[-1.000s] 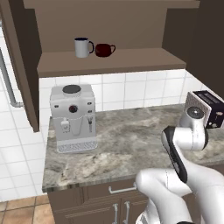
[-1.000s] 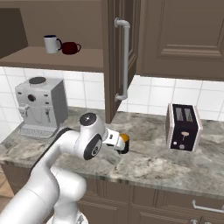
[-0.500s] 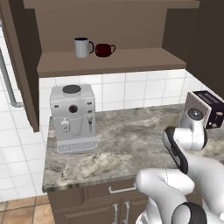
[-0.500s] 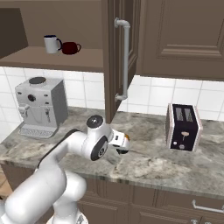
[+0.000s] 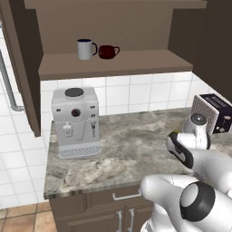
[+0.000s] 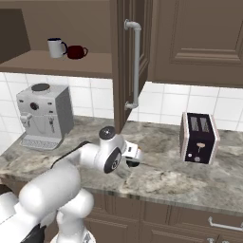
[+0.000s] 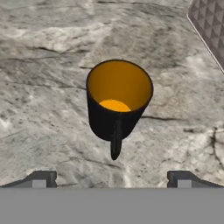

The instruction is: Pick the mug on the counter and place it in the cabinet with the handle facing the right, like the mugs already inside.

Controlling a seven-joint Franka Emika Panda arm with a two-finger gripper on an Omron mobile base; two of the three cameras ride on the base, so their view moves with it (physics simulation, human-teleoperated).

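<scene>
One mug stands upright on the counter, handle toward the pincer, whose fingers are apart; two cups on the shelf.

Upright mug on counter

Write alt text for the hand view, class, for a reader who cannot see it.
A black mug with an orange-yellow interior stands upright on the grey marbled counter, its handle pointing toward the camera. The jaws are spread wide, clear of the mug.

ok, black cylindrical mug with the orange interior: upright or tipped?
Upright: the black mug stands on the marbled counter, mouth up, nothing visible inside.
</scene>
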